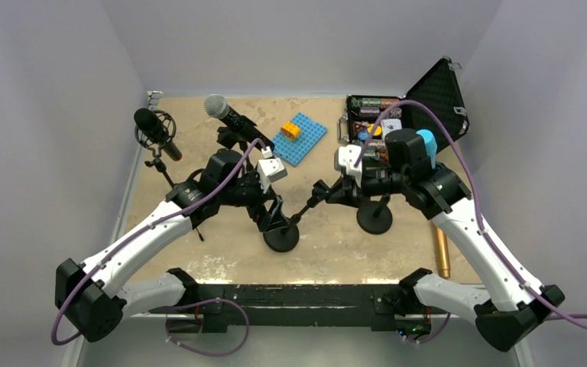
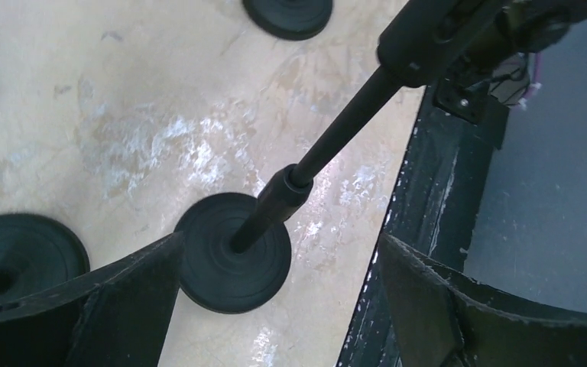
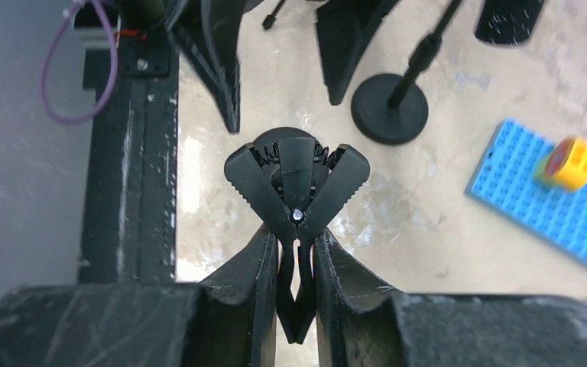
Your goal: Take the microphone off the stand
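Note:
A black stand with a round base [image 1: 281,238] and a slanted pole [image 2: 336,138] stands at the table's front middle. At its top is a black spring clip [image 3: 296,180]. My right gripper [image 1: 325,191] is shut on the clip's jaws, and the clip's two ridged handles are spread. My left gripper [image 2: 283,306] is open, above the stand's base [image 2: 233,252] and beside the pole without touching it. A silver-headed microphone [image 1: 225,113] sits raised at the back left, its stand mostly hidden behind my left arm. A black microphone [image 1: 153,126] in a shock mount stands on a tripod at the far left.
A second round stand base [image 1: 374,218] sits under my right arm. A blue studded plate [image 1: 299,139] with a yellow brick [image 1: 290,130] lies at the back. An open black case [image 1: 428,99] stands at the back right. A gold cylinder [image 1: 443,252] lies at the right front.

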`<action>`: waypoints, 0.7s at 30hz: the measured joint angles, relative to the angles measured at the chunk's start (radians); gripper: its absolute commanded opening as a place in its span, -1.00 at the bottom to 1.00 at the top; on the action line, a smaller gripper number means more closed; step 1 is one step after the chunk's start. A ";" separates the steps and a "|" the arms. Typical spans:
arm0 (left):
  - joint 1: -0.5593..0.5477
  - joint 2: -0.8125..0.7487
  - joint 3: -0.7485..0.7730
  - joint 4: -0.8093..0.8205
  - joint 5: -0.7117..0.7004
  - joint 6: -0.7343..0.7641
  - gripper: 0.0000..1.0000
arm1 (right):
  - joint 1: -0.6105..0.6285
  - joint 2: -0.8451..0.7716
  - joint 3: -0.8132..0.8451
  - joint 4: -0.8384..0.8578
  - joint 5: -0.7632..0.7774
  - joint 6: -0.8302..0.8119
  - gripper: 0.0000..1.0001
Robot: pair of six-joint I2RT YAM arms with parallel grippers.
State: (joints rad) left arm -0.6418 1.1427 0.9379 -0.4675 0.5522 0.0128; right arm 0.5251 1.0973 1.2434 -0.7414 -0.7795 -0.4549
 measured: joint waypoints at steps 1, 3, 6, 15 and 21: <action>0.000 -0.024 -0.003 0.002 0.023 0.018 0.96 | 0.000 -0.025 -0.018 -0.010 -0.017 -0.083 -1.00; 0.000 -0.050 -0.005 0.005 0.072 0.065 0.79 | 0.005 -0.053 -0.032 -0.040 -0.042 -0.227 -1.00; 0.000 -0.025 -0.010 0.014 0.156 0.169 0.47 | 0.010 -0.066 -0.034 -0.101 -0.081 -0.439 -1.00; -0.007 0.241 0.000 0.032 0.336 0.371 0.07 | 0.015 -0.077 -0.034 -0.212 -0.129 -0.786 -1.00; -0.020 0.282 0.032 -0.005 0.381 0.444 -0.29 | 0.018 -0.076 -0.037 -0.194 -0.127 -0.754 -1.00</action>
State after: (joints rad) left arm -0.6617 1.4246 0.9699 -0.4721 0.9333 0.4568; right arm 0.5426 1.0210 1.2060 -0.9352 -0.9070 -1.2091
